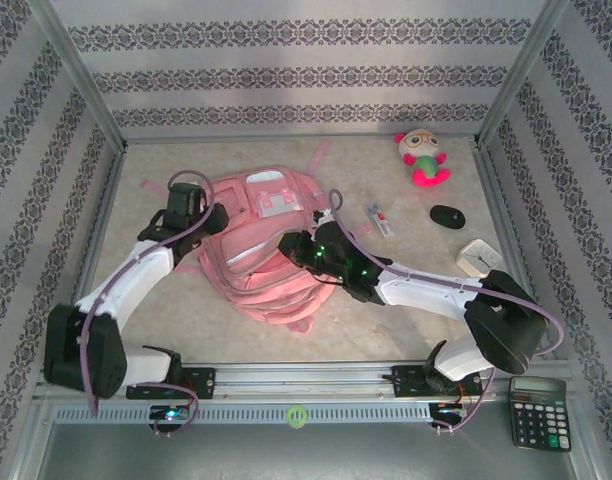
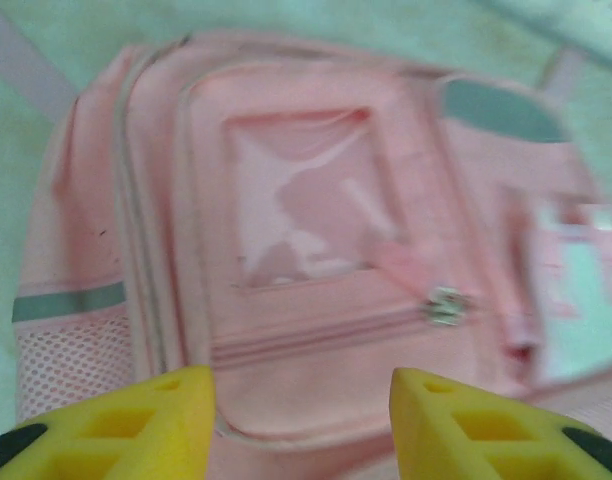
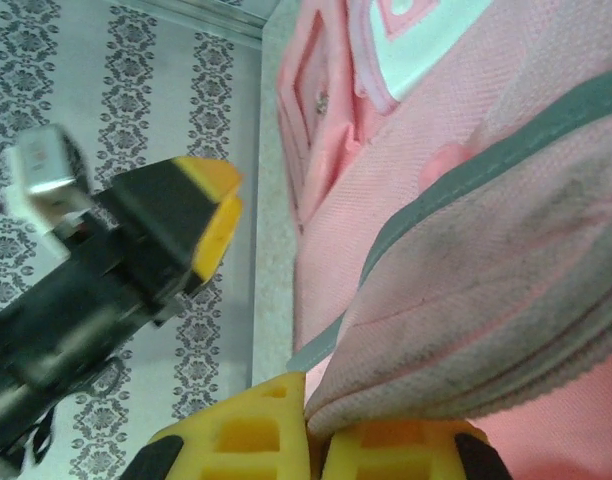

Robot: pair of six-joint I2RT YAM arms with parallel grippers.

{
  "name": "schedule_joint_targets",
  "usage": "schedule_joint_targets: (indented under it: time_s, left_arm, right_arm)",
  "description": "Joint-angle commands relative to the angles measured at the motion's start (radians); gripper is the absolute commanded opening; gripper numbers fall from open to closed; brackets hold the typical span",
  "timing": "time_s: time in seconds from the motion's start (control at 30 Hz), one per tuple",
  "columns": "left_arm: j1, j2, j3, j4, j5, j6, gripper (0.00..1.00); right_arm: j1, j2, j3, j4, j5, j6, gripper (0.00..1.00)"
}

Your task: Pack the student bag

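Note:
The student bag (image 1: 261, 245), a large pink backpack with white trim, lies flat in the middle of the table. My left gripper (image 1: 218, 216) hovers at its upper left corner. In the left wrist view that gripper (image 2: 301, 410) is open, with its yellow fingertips (image 2: 186, 405) spread above a front pocket of the student bag (image 2: 316, 230) and a metal zip pull (image 2: 446, 305). My right gripper (image 1: 286, 245) reaches in from the right over the bag's middle. The right wrist view shows it (image 3: 316, 430) shut on a folded edge of the bag's fabric (image 3: 466, 330).
A plush toy (image 1: 422, 158), a black mouse (image 1: 447, 216), a small pen-like item (image 1: 379, 220) and a white object (image 1: 479, 257) lie to the right of the bag. A calculator (image 1: 538, 411) sits at the near right corner. Patterned walls close in three sides.

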Motion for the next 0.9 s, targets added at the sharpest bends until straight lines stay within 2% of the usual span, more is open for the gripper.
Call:
schedule_joint_targets:
  time_s: [0.0,0.17,0.23,0.37,0.63,0.87]
  left_arm:
    - [0.000,-0.166,-0.028,-0.055,0.108,0.155,0.52]
    - [0.000,-0.380,-0.151,-0.091,0.361,0.256,0.55]
    - [-0.002,-0.432,-0.200,-0.082,0.456,0.246,0.56]
    - [-0.008,-0.476,-0.270,-0.095,0.574,0.198,0.56]
    - [-0.077,-0.516,-0.339,-0.139,0.601,0.144,0.56]
    - [-0.192,-0.478,-0.374,-0.118,0.434,0.085,0.51]
  right_arm:
    - [-0.008,0.020,0.091,0.050,-0.031,-0.063,0.00]
    - [-0.010,0.049,0.141,0.029,-0.047,-0.082,0.00]
    - [-0.011,0.057,0.152,0.025,-0.050,-0.084,0.00]
    - [-0.011,0.069,0.171,0.020,-0.054,-0.088,0.00]
    - [-0.010,0.077,0.190,0.008,-0.048,-0.091,0.00]
    - [-0.003,0.082,0.206,0.003,-0.043,-0.091,0.00]
